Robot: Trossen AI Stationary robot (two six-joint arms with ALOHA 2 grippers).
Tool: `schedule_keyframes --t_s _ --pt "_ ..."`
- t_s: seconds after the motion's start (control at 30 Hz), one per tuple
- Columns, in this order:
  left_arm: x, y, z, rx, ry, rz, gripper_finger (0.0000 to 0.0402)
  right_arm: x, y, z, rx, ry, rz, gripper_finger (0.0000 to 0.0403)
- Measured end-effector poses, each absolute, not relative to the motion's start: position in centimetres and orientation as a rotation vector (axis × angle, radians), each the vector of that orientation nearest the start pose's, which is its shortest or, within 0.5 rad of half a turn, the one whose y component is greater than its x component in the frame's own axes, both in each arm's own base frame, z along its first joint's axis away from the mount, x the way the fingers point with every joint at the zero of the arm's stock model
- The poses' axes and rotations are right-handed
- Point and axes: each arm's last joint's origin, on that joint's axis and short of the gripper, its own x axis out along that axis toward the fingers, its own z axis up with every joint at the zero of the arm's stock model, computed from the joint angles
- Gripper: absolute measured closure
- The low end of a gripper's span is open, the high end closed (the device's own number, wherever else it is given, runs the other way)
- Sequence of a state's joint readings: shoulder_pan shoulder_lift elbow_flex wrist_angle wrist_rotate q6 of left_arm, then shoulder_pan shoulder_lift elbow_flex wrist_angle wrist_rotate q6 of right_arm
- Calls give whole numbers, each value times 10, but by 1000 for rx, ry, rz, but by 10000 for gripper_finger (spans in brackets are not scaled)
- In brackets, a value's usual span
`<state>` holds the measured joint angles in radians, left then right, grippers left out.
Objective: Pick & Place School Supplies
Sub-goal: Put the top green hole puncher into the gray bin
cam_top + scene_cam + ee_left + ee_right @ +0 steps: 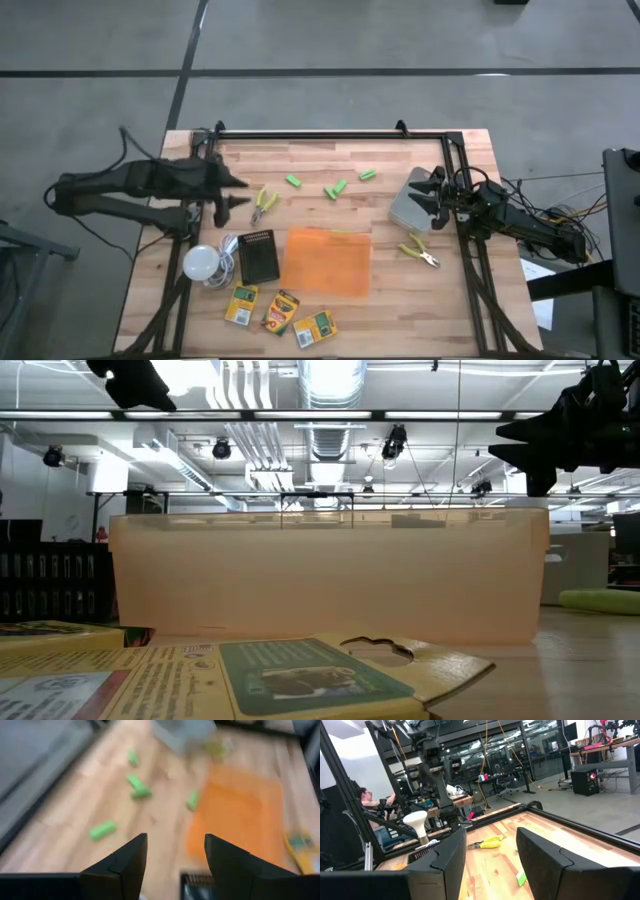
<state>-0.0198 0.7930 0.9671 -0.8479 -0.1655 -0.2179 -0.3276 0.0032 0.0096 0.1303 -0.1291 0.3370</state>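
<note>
Wood table (pixel 420 300): pale planks; the orange tray (pixel 328 262) lies in the middle and serves as landmark.
Left hand (pixel 232 192): up and left of the tray, fingers spread, holding nothing.
Yellow pliers (pixel 263 203): just beside the left hand, left of the tray's top edge; probably light and stiff, best taken at the handles.
Crayon boxes (pixel 281 312): three, below the tray; cardboard, light, probably easy to crush, so grip across the flat sides.
Green blocks (pixel 333 189): several, above the tray; small, hard, maybe slippery.
Second pliers (pixel 420 250): right of the tray.
Right hand (pixel 432 196): up and right of the tray, fingers apart, empty, waiting.
</note>
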Motion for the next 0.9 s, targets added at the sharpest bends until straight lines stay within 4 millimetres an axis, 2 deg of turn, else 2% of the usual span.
schedule_keyframes --t_s 0.17,0.43,0.6,0.77,0.9 --pt "142 -12 328 -83 710 62 197 92 -27 179 304 -165 -174 234" --pt "130 -35 325 -135 788 -176 197 92 -27 179 305 -165 -174 234" --pt "126 -50 322 -151 819 -265 197 92 -27 179 305 -165 -174 234" --pt "129 -58 317 -163 840 -242 197 92 -27 179 305 -165 -174 234" --pt "134 -57 317 -224 803 -80 197 92 -27 179 305 -165 -174 234"
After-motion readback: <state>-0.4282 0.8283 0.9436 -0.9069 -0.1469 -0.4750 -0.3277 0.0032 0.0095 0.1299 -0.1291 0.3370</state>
